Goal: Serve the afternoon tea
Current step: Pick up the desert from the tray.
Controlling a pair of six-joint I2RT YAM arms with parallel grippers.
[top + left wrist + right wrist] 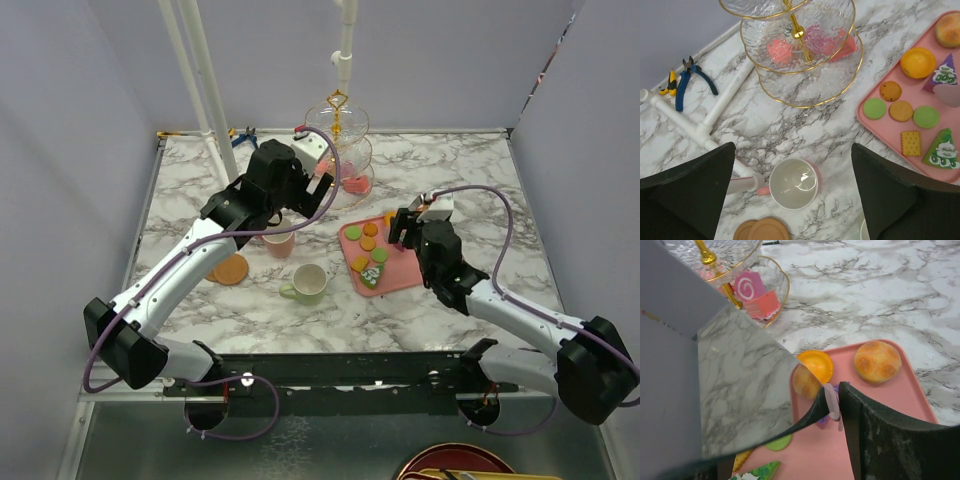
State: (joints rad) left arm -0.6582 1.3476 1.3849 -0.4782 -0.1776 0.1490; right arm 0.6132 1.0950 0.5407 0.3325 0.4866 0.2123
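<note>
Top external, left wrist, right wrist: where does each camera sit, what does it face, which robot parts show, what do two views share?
Top external: above, behind the robot, looking down on marble table; left arm, right arm show.
Left wrist: over the pink mug, facing down; open left gripper, fingers filling bottom corners.
Right wrist: low over the flat pink rectangular tray, facing the clear glass three-tier stand; right gripper pinches a pale pink sweet.
Shared: both wrist views show stand, tray, round orange cake.
</note>
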